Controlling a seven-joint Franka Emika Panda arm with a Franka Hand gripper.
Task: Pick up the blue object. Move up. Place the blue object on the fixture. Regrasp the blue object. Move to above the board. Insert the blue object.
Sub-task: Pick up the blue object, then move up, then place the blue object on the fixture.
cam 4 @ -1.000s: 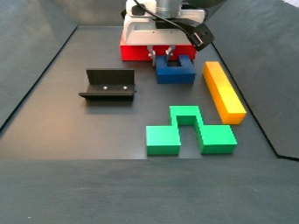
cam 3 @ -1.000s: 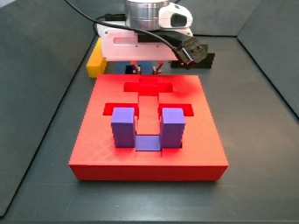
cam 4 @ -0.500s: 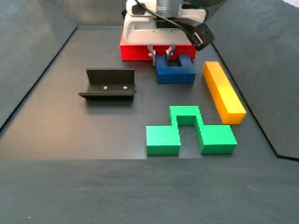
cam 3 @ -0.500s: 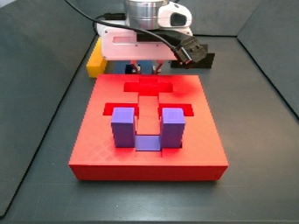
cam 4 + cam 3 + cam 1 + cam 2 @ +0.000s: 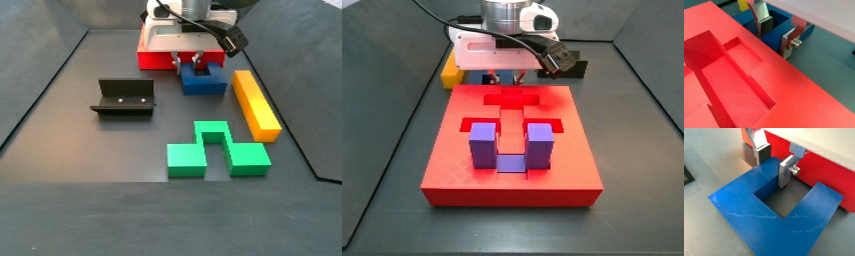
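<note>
Item: pincer, down at the blue object, which lies flat on the dark surface just beside the board. In both wrist views the fingers are closed, one plate against the outer face of one of the block's prongs and the other down in the square notch, so they grip that prong; judged to be the grip for the first pick-up, not yet a lift. Gripping one prong leaves the other prong free, which suits a later hand-over to the fixture. Blue object: U-shaped, prongs pointing toward the board, resting on the surface, not lifted. Board: large red slab with cross and slot recesses; a lighter purple U-block stands seated in it, away from the pincer end. Fixture: dark bracket, empty, standing apart from the blue object and well clear of the board. Yellow bar: lies just beside the blue object, on the side away from the fixture. Green notched block: farther from the board than the bar, untouched. Surface: matte dark grey sheet, bounded by low dark walls; nothing of the room beyond shows.
</note>
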